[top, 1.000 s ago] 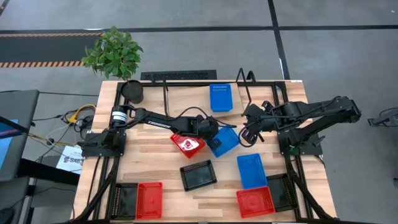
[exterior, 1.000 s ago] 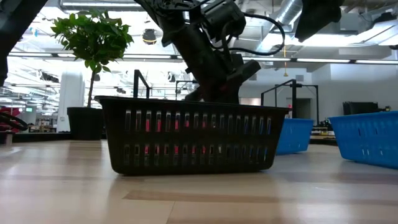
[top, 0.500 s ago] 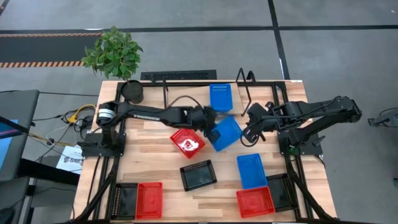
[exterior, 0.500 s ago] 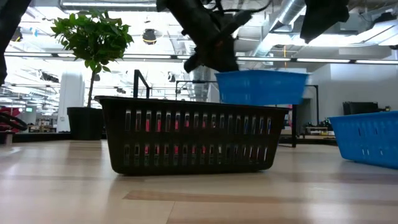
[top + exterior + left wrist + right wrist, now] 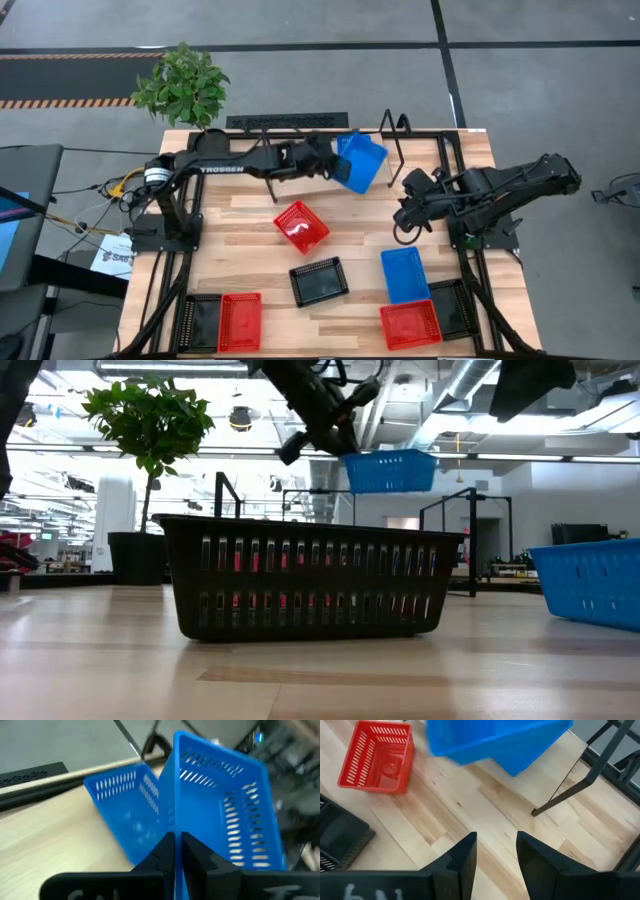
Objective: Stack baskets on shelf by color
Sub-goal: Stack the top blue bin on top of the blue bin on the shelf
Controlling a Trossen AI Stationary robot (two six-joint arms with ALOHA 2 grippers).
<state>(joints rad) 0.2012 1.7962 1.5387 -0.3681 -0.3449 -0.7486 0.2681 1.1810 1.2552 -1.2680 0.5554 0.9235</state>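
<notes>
My left gripper [image 5: 335, 168] is shut on a blue basket [image 5: 364, 162] held in the air at the far edge, over the shelf [image 5: 300, 141]. A second blue basket [image 5: 125, 812] rests by its bottom on the shelf board, just beyond and below the held one. On the table lie a red basket [image 5: 302, 226], a black basket [image 5: 320, 281] and another blue basket [image 5: 405, 274]. My right gripper [image 5: 405, 222] hangs open above the table's right half, holding nothing. My left gripper pinches the top rim of one side wall [image 5: 175, 822] of the blue basket, one finger inside and one outside. It reaches in from the table's left, slanting down. The basket [image 5: 390, 470] is lifted clear, turned askew over the shelf.
Near the front edge, a red basket [image 5: 240, 320] sits beside a black one [image 5: 200, 320] at the left, and a red one [image 5: 410, 323] beside a black one [image 5: 452, 305] at the right. A potted plant [image 5: 185, 85] stands at the far left corner. Wire loops [image 5: 395, 125] rise from the shelf.
My left gripper has lifted the blue basket off the table beside the red one and carried it up and toward the far edge, over the shelf's blue basket, rolling its wrist on the way. It has stayed shut on the wall. The red basket stays on the table.
</notes>
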